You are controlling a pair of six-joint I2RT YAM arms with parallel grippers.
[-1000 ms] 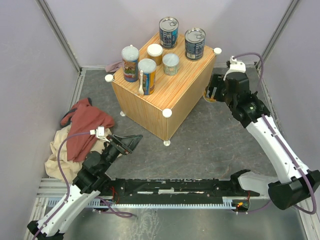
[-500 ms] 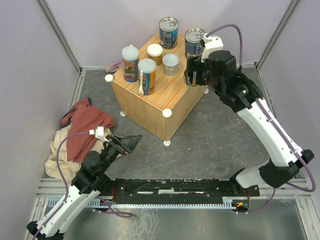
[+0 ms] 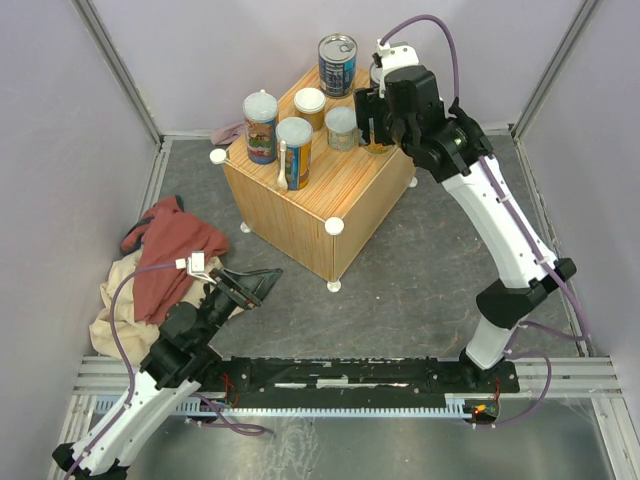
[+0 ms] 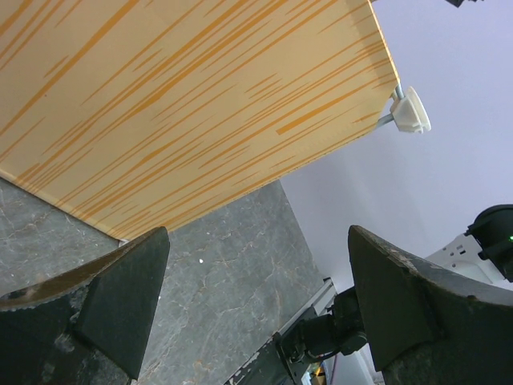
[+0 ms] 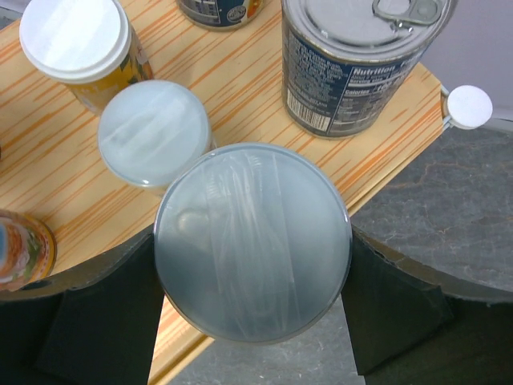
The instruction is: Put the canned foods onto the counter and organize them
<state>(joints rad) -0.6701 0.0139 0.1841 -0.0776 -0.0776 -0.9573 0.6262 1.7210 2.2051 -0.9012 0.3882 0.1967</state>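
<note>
The counter [image 3: 330,195] is a wood-grain box mid-floor. On it stand a blue ring-pull can [image 3: 337,64], two tall orange/blue cans [image 3: 260,127] [image 3: 293,152] and two short pale-lidded cans [image 3: 309,105] [image 3: 342,125]. My right gripper [image 3: 380,132] hovers over the counter's right edge, shut on a third pale-lidded can [image 5: 252,241]. It hides most of the second ring-pull can [image 5: 361,56] in the top view. The held can hangs half over the counter top [image 5: 240,88], half over the floor. My left gripper [image 3: 262,283] is open and empty, above the floor, facing the counter's side [image 4: 176,104].
A red cloth [image 3: 170,245] lies over a beige cloth [image 3: 120,310] at the left. A pinkish cloth [image 3: 228,132] lies behind the counter. White corner caps [image 5: 469,107] [image 4: 410,111] stick out. A black rail [image 3: 340,378] runs along the front. Purple walls close in.
My right arm has swung up from the floor at the counter's right side, leftward over its right edge, carrying the pale-lidded can. The left arm has not moved.
</note>
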